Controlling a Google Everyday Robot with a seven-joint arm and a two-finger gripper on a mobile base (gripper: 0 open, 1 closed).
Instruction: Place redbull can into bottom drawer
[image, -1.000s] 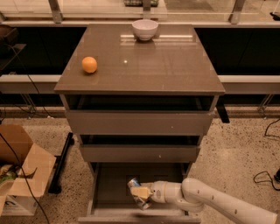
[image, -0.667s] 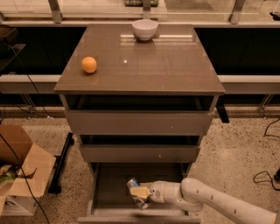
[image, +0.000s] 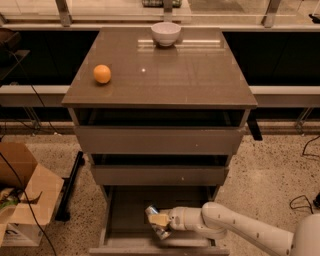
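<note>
Gripping the redbull can (image: 152, 210) across its mid-body with the end effector (image: 160, 220), low inside the pulled-out bottom drawer (image: 127, 215), tilted, at or just above the drawer floor; hard to tell whether touching. Likely light, stiff yet thin-walled and slick, prone to denting or rolling. Best held across the middle of the cylinder with modest squeeze, then lowered flat before letting go.

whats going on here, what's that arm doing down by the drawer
The robot's arm reaches in from the lower right. Its gripper is inside the open bottom drawer, shut on the can. The can is tilted and not yet let go; whether it touches the drawer floor can't be told. An orange and a bowl sit on the cabinet top.
</note>
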